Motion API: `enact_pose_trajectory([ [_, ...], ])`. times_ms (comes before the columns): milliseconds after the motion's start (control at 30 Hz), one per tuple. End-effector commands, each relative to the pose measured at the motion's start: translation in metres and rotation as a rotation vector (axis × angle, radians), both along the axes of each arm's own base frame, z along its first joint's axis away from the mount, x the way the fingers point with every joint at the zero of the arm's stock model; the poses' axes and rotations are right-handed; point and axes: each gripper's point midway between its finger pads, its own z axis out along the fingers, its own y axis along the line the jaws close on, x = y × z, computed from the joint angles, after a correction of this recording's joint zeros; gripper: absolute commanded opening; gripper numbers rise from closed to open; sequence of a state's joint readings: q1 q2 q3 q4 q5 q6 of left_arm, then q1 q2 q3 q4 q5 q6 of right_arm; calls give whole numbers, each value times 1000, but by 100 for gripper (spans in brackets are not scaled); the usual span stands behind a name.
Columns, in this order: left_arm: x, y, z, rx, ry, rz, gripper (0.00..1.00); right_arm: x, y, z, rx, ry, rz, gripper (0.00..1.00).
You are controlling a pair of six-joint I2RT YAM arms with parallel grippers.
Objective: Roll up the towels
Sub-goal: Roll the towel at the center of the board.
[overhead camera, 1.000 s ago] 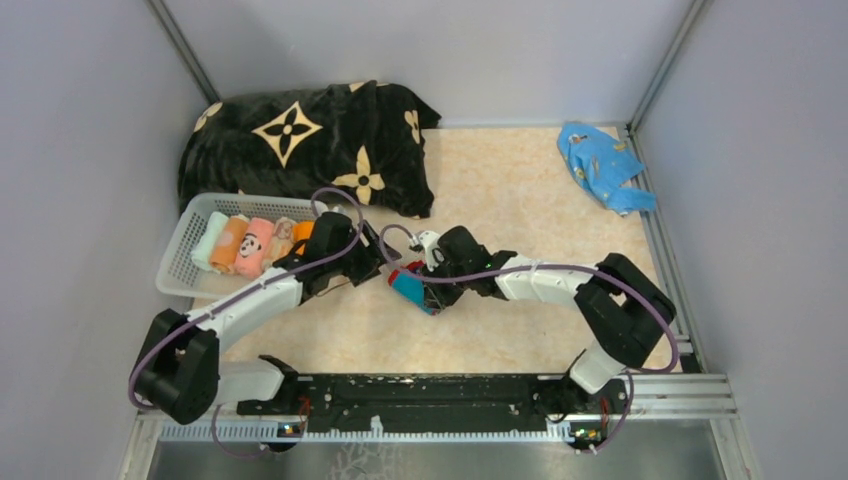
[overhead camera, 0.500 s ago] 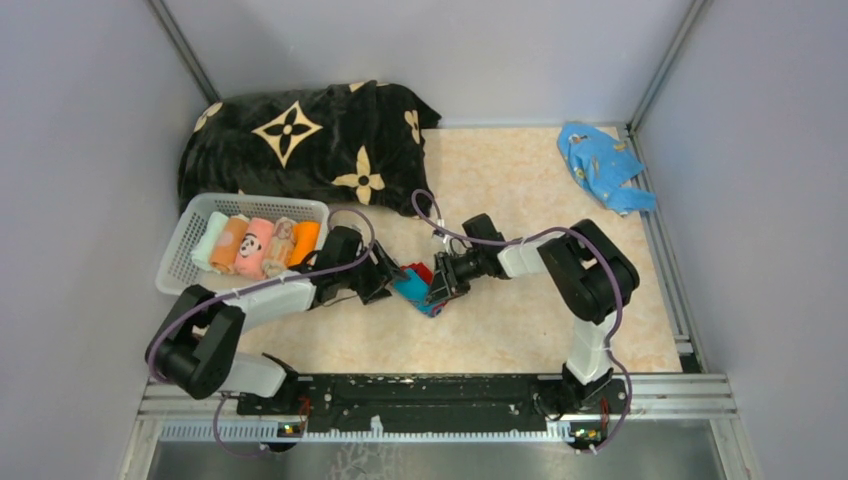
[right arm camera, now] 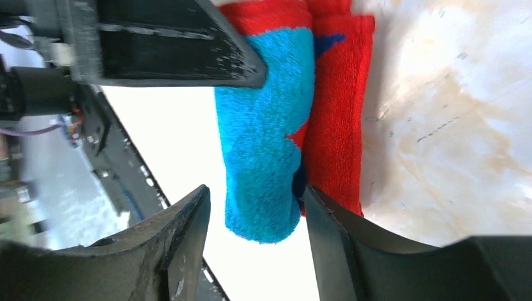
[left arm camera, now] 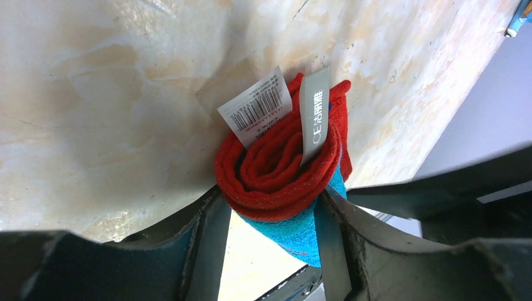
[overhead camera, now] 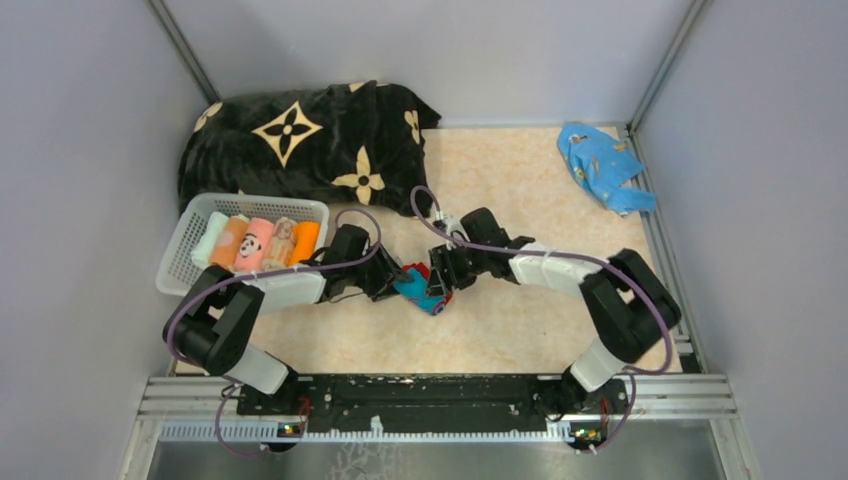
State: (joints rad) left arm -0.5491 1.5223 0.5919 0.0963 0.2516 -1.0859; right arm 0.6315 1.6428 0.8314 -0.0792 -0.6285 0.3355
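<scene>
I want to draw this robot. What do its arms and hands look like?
The left arm and right arm match: chunky black joints with white links between. A thin purple cable loops along each. The left hand and right hand each have two flat dark grey fingers, a bit scuffed.

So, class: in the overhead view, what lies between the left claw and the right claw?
The rolled red-and-teal terry towel, flanked by the left claw and the right claw, as the overhead view shows.

Towel roll (left arm camera: 276,169) fills left hand (left arm camera: 270,210); basket (overhead camera: 180,250), blanket (overhead camera: 300,150) crowd its left.
</scene>
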Motion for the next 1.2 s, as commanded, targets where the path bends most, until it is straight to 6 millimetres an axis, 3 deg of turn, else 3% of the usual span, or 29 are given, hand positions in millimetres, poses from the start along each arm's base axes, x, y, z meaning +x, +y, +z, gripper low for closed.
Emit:
enact_pose_trajectory([
  [0, -11, 17, -25, 110, 62, 13, 57, 19, -16, 28, -189, -342, -46, 59],
  [200, -10, 19, -25, 133, 65, 13, 57, 8, -5, 46, -330, -634, -1, 62],
  [367, -9, 20, -23, 142, 59, 17, 58, -4, 10, 43, -397, -781, 65, 63],
  [467, -8, 20, -22, 143, 58, 18, 58, -5, 15, 30, -448, -812, 99, 63],
  [800, -5, 18, -18, 142, 46, 10, 63, -22, 9, -29, -594, -768, 232, 58],
  [900, -3, 17, -11, 138, 24, -8, 68, -24, 6, -34, -598, -738, 227, 55],
  [1000, -1, 19, 1, 129, -15, -1, 71, -35, 12, -38, -506, -622, 268, 41],
  [1167, -4, 23, 20, 74, -79, 32, 75, -42, 21, -23, -319, -463, 273, 34],
])
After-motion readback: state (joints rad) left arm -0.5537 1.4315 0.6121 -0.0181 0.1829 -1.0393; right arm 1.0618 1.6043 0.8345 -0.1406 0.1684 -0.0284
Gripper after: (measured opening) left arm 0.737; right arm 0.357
